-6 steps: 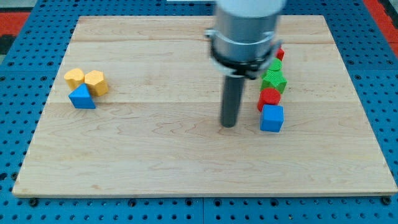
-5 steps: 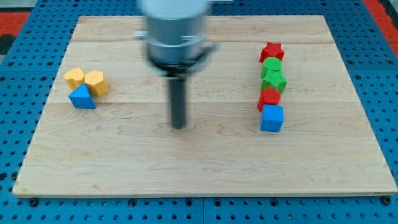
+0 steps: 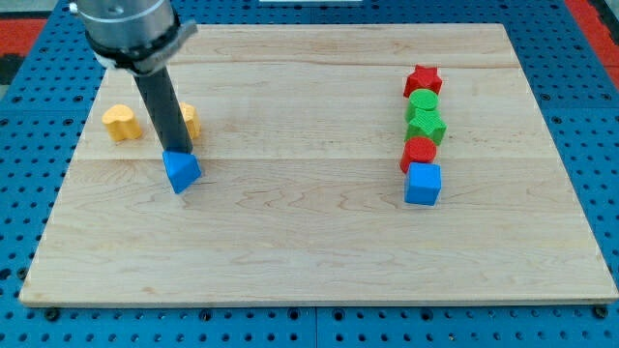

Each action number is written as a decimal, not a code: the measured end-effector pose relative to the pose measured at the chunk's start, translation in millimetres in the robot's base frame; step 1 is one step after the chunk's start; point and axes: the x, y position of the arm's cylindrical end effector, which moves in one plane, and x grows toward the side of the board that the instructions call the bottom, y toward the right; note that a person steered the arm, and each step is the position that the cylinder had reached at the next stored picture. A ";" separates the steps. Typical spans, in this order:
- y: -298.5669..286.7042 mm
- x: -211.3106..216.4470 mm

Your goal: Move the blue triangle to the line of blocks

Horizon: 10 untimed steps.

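Note:
The blue triangle (image 3: pixel 182 171) lies on the wooden board (image 3: pixel 309 251) at the view's left. My tip (image 3: pixel 175 152) touches its upper edge, just above it. The line of blocks stands at the view's right, running top to bottom: a red star (image 3: pixel 423 79), a green block (image 3: pixel 423 101), a second green block (image 3: pixel 426 126), a red block (image 3: pixel 420 152) and a blue cube (image 3: pixel 423 184). The rod hides part of one yellow block.
A yellow block (image 3: pixel 119 123) sits at the view's left edge of the board. A second yellow block (image 3: pixel 189 120) shows partly behind the rod. Blue pegboard (image 3: pixel 600 145) surrounds the board.
The rod has swept from the board's middle to the left. The blue triangle has moved right and down, away from the two yellow blocks, which have come apart.

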 end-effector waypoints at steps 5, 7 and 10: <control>157.1 51.0; 165.8 93.4; 207.3 100.2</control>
